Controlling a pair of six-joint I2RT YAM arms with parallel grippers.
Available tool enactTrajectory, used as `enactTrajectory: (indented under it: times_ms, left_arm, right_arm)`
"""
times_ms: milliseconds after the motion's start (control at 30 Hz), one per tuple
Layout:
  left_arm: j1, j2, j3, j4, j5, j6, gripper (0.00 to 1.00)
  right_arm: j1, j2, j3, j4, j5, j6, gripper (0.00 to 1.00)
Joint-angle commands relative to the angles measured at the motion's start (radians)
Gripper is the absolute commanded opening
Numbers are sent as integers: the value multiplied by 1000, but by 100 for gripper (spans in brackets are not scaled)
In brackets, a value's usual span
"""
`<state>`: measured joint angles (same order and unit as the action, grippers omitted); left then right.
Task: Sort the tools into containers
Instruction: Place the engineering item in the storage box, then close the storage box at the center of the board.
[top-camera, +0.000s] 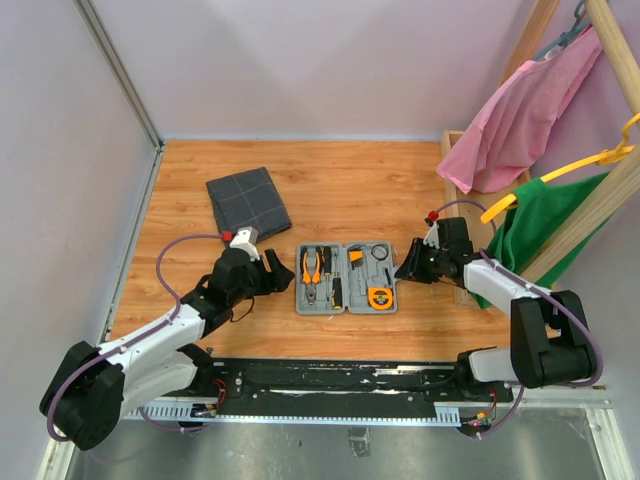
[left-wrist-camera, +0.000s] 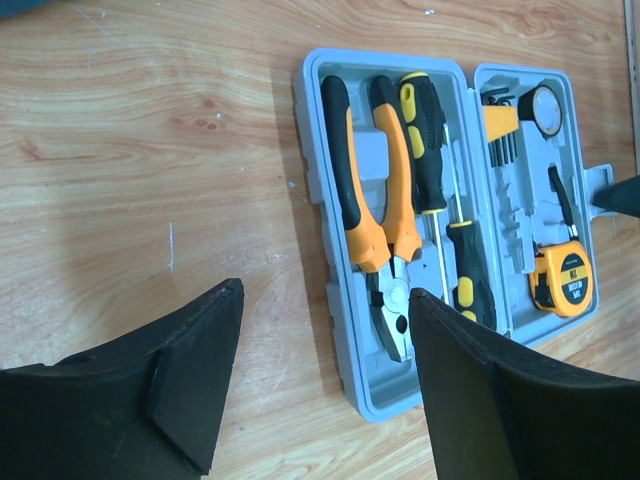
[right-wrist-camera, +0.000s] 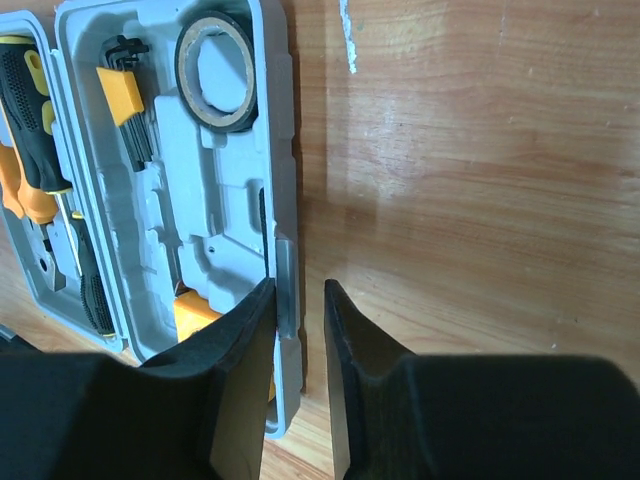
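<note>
Your right end effector (right-wrist-camera: 298, 300) straddles the right rim of the case (top-camera: 346, 311), jaws narrow, can't tell if it's pinching yet. Case lies mid bench (top-camera: 350, 180), long axis left-right; left end effector (left-wrist-camera: 325, 292) gapes open beside it.

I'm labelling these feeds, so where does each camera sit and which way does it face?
Top external: above and behind the arms, looking down on the table, open case and pouch; both arms show.
Left wrist: on the left arm, facing down at the pliers; left jaws wide apart.
Right wrist: on the right arm, facing down at the case's right rim; right jaws straddle it, narrowly apart.
Shared: both wrist views show the tape ring.
</note>
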<state>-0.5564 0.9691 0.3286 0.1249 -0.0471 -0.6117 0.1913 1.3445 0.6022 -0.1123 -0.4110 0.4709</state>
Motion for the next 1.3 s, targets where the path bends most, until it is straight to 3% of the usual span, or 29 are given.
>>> enactTrajectory:
  times_ms: [0,300,667,933,1267]
  left_arm:
    - [9,-9,-18,7,14,-13,71]
    - [9,-15,-22,13,15,-18,71]
    - [9,-3,-35,30,18,-39,71]
    - [9,1,-41,42,26,-54,71]
    - [9,5,-45,49,24,-60,71]
  right_arm:
    - [-35,10,-20,51,-59,6,25]
    - [-64,56,-48,181,-171,39,21]
    - [-69,83,-72,202,-175,46,8]
    - [-80,57,-79,194,-182,46,18]
    - [-98,6,-73,182,-191,50,19]
